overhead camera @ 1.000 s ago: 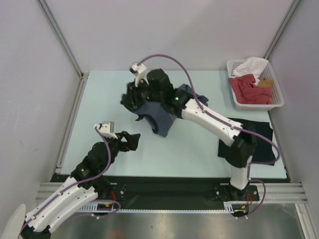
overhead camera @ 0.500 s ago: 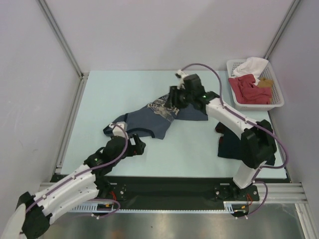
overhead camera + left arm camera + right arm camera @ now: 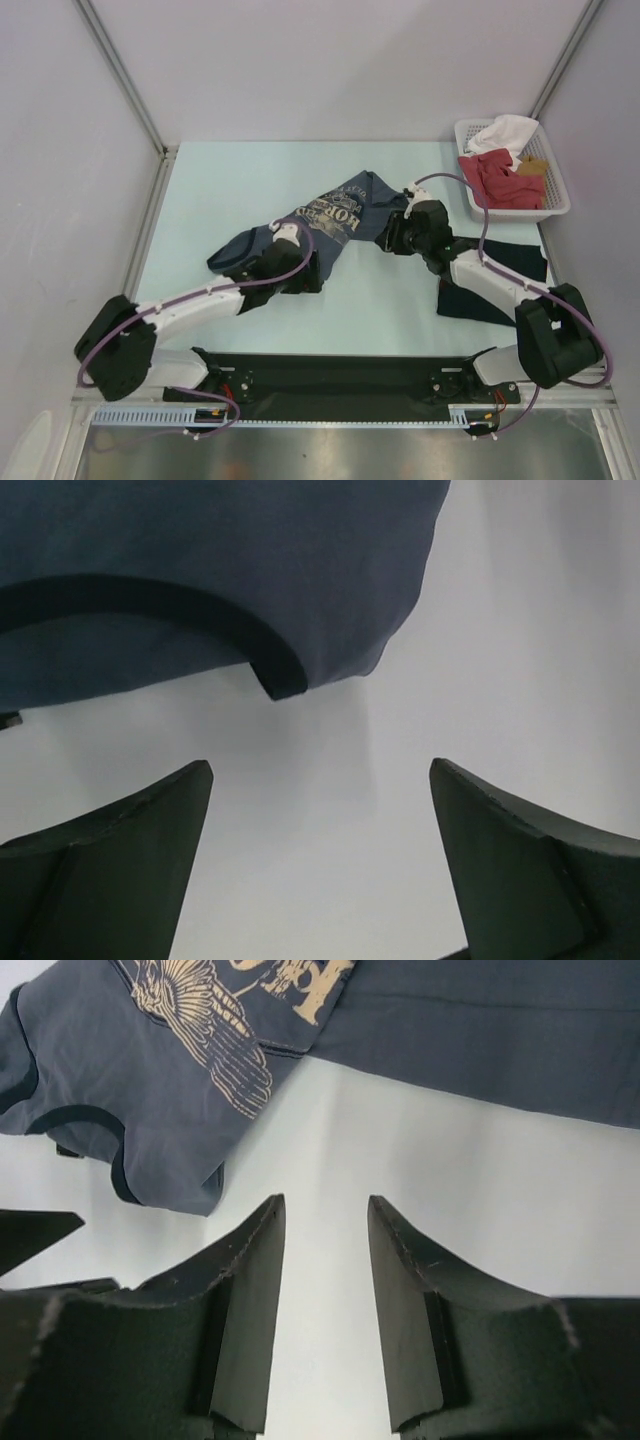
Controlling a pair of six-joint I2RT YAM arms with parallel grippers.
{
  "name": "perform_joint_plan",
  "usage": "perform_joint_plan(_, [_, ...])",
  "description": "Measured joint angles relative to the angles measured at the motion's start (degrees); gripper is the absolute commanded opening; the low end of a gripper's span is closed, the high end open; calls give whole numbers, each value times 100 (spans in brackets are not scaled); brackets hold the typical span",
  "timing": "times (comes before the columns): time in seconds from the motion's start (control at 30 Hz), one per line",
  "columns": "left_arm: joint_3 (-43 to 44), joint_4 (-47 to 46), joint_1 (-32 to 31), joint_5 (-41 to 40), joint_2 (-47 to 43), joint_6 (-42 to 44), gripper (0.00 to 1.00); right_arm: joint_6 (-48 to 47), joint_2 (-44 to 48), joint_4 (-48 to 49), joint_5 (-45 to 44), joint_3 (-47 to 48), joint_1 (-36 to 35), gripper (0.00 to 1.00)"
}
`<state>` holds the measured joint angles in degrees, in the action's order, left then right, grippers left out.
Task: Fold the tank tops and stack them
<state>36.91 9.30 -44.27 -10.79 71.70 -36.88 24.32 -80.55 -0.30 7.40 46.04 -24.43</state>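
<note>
Across the top view the pale table [image 3: 220, 180] fills most of the frame, bounded by grey walls. Near its middle the slate-blue tank top [image 3: 325, 222] lies spread on a slant, its pale printed lettering facing up, one end toward the far right and the other toward the near left. Well to the right, close to the near edge, the dark navy tank top [image 3: 465, 303] lies flat, with the right arm's white link passing over it. At the far right corner stands a white basket [image 3: 515, 215] that holds a red garment [image 3: 500, 180] and a white garment [image 3: 505, 132].

The left gripper [image 3: 303, 272] sits low at the near edge of the slate-blue top; its wrist view shows the jaws spread wide with only bare table between them, and the top's dark-bound hem [image 3: 200, 560] lies just beyond the fingertips, apart from them. The right gripper [image 3: 390, 240] hangs just beside the top's right side; from its wrist camera the jaws stand a narrow gap apart with nothing between them, and the printed cloth [image 3: 180, 1090] lies ahead, apart from the fingertips. Neither gripper holds anything
</note>
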Motion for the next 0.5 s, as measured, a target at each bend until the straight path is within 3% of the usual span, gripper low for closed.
perform_joint_plan(0.13, [529,35,87,66,931,118,90,17,417,632,-341,-494,0,43])
perform_joint_plan(0.3, [973,177,177,101,1609,212,28,15,590,1097,-699,-863,2,43])
perform_joint_plan(0.4, [977,271,236,146,1547,275,0,15,555,1228,-782,-887,4,42])
perform_joint_plan(0.5, [977,463,485,411,1215,389,0,15,522,1346,-824,-887,4,42])
